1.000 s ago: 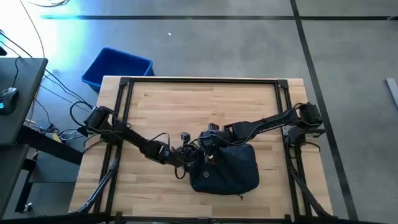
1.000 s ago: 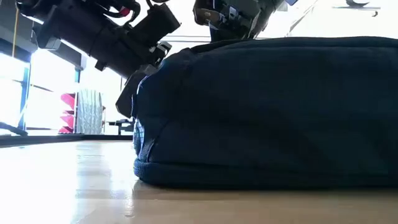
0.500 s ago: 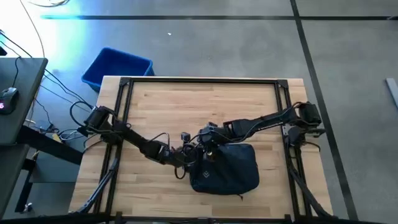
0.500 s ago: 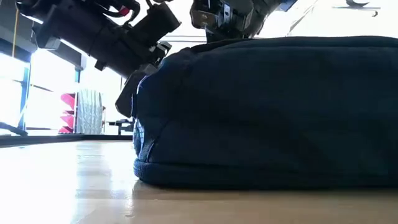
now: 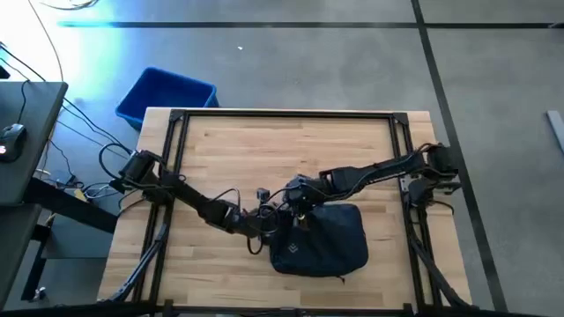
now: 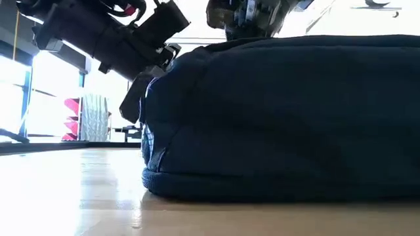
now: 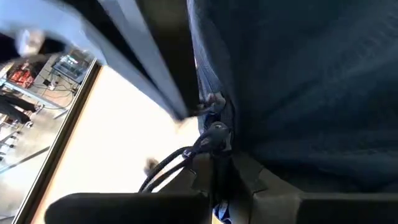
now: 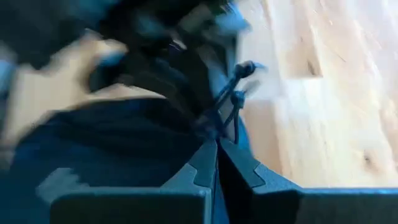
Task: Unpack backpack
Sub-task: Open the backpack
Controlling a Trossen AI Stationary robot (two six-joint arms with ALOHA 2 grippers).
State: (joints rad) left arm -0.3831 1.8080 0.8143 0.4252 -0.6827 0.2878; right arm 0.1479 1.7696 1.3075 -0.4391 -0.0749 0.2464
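The dark navy backpack (image 5: pixel 319 238) lies flat on the wooden table (image 5: pixel 229 150), near its front edge, and fills the low view (image 6: pixel 282 118). My left gripper (image 5: pixel 269 222) is shut at the backpack's left side by the zipper. My right gripper (image 5: pixel 300 199) is shut at the backpack's far left corner, close to the left gripper. In the low view both grippers stand above the backpack's left end, and their fingertips are hidden. My left gripper (image 7: pixel 217 167) is shut on the backpack's edge along the zipper, just below a metal zipper slider (image 7: pixel 215 130) with a dark cord. The fingers come slanting down from the table's left. The fingertips hide what exactly lies between them. My right gripper (image 8: pixel 216 149) pinches a thin dark zipper pull cord (image 8: pixel 219 127) between its two fingertips. The knotted cord (image 8: pixel 237 96) runs on from the tips along the backpack's edge. The fingers reach in from the table's right, slanting down. The backpack stays on the table.
A bright blue plastic bin (image 5: pixel 166 95) stands on the floor beyond the table's far left corner. A side desk with a mouse (image 5: pixel 11 139) is at the left. Bare wood lies left of and beyond the backpack.
My right gripper has shifted a little at the backpack's far left corner, staying shut on the cord. In the low view the backpack's top has risen slightly. My left gripper has kept its place.
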